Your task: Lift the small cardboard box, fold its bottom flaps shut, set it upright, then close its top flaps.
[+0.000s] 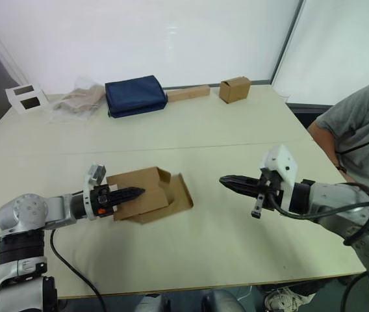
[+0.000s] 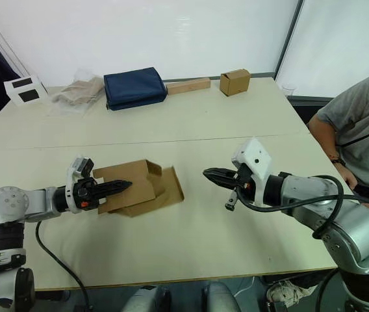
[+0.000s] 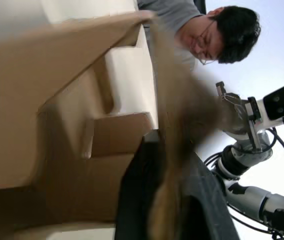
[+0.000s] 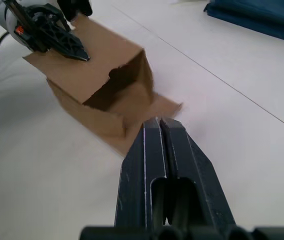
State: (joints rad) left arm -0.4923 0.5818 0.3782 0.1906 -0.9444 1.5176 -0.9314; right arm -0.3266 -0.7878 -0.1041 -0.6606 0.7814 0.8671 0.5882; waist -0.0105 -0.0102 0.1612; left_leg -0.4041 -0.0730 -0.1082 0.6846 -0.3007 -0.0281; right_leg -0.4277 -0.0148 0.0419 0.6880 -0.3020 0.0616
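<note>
Box: your small cardboard box [image 1: 142, 192] lies on its side on the table [image 1: 236, 227], left of centre, open end toward the right gripper.
Flaps: one flap [image 1: 178, 195] is splayed flat on the table.
Left gripper [image 2: 116, 186]: clamped on the box's upper wall.
Right gripper [image 4: 160, 131]: fingers pressed together, near the open end, not touching it.
Room: bare table lies between you and the front edge; a person [image 1: 360, 140] sits at the right edge.

Silver arms, black cables, white wrist housings, black fingers [image 4: 168, 165].
</note>
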